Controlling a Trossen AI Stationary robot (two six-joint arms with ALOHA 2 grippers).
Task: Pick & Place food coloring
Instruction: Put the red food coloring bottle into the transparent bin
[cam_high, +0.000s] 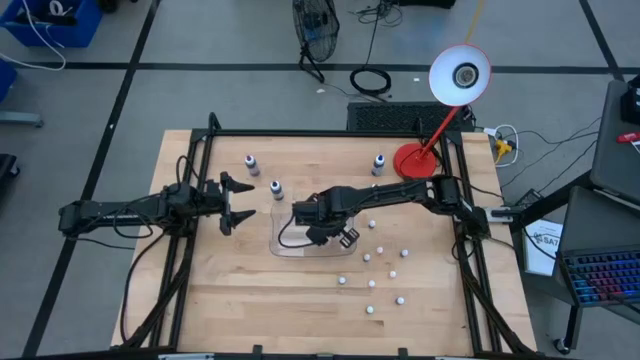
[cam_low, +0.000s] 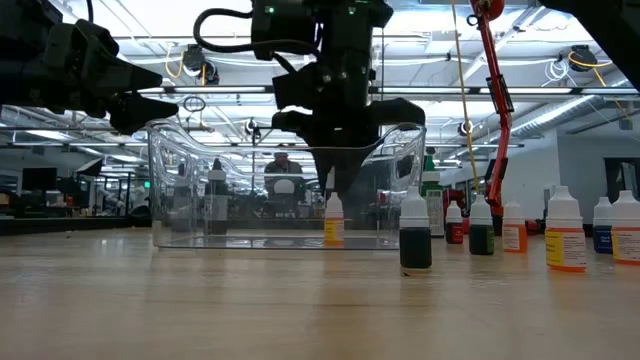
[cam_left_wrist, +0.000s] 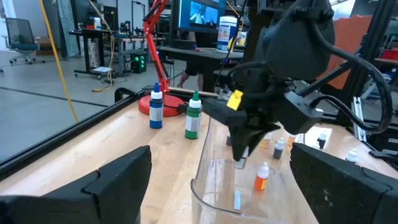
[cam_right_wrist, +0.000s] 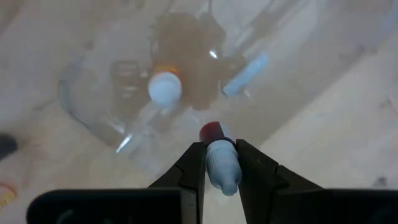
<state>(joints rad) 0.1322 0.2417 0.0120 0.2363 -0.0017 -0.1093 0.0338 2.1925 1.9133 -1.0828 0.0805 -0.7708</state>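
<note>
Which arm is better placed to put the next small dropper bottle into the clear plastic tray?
The right. Its tool is shut on a small white-capped dropper bottle directly above the clear plastic tray. The left tool is open beside the tray, holding nothing.

held bottle label hidden | left gripper fingertips cut off

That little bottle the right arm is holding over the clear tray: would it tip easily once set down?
Probably. The bottle in the right tool looks tall and narrow, so a nudge could topple it. It seems light, and its round body would likely roll. The orange bottle in the tray stands upright, though.
</note>
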